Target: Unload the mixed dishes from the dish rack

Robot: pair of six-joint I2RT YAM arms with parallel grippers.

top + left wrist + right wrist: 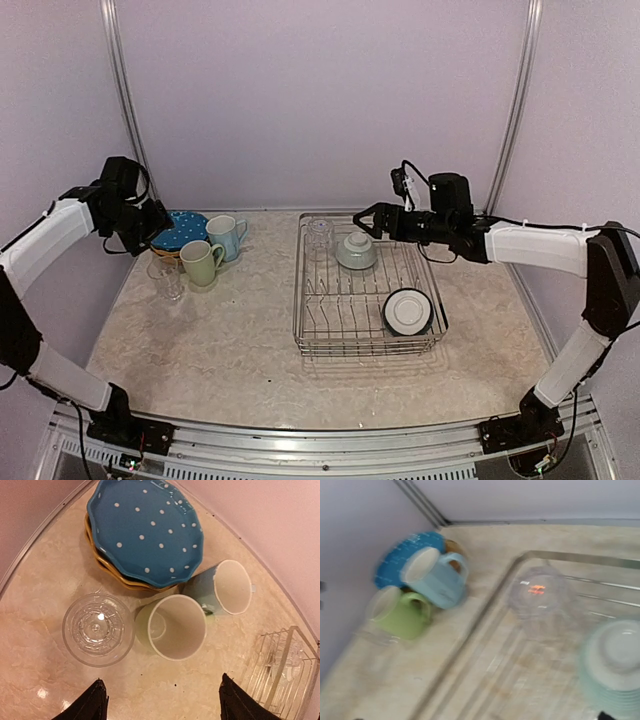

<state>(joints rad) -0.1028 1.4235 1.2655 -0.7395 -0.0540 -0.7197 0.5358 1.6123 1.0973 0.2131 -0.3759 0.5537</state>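
Observation:
The wire dish rack (330, 335) stands mid-table. It holds an upturned clear glass (319, 238) at its back left, an upturned pale bowl (356, 250) beside it, and a white bowl (407, 311) at the front right. My right gripper (371, 221) hovers open and empty above the rack's back edge, close to the pale bowl. My left gripper (162, 702) is open and empty above the table, just to the left of the pale green mug (175, 627). By that mug are a second clear glass (97, 629), the light blue mug (227, 587), and the blue dotted plate (145, 530) stacked on yellow plates (107, 569).
The blurred right wrist view shows the rack's glass (537, 592), the pale bowl (615, 665), both mugs and the blue plate (395, 560). Pale walls close in behind and at both sides. The rack's corner (285, 675) shows to the right of my left gripper.

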